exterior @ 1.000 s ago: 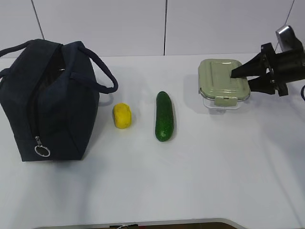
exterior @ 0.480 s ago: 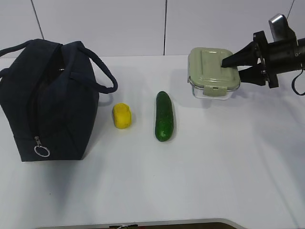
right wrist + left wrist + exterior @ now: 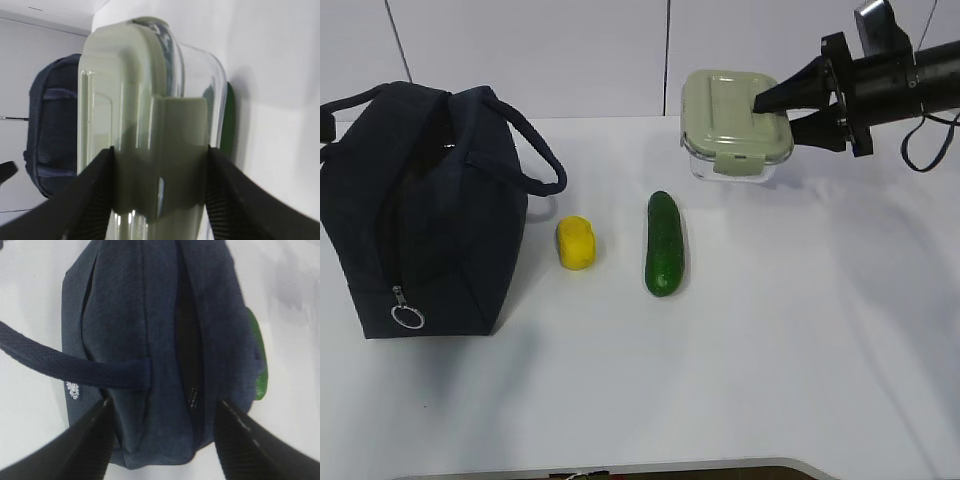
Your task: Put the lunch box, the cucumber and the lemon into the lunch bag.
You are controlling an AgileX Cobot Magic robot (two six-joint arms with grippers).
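My right gripper (image 3: pixel 775 115) is shut on the lunch box (image 3: pixel 735 125), a clear container with a sage-green lid, and holds it in the air at the back right, tilted. The right wrist view shows the lunch box (image 3: pixel 150 100) filling the gap in that gripper (image 3: pixel 160 155). The dark green cucumber (image 3: pixel 665 243) and the yellow lemon (image 3: pixel 577 243) lie side by side mid-table. The navy lunch bag (image 3: pixel 430 210) stands at the left with its top gaping. My left gripper (image 3: pixel 162 412) is open above one end of the lunch bag (image 3: pixel 165 340), with nothing between its fingers.
The bag's two loop handles (image 3: pixel 545 160) hang to either side, and a silver ring pull (image 3: pixel 408 317) dangles at its front end. White table (image 3: pixel 770 350) stretches in front of and to the right of the fruit. A pale wall (image 3: pixel 570 50) closes the back.
My right gripper has lifted the lunch box off the table and carried it up and to the left. The bag, lemon and cucumber have not moved.
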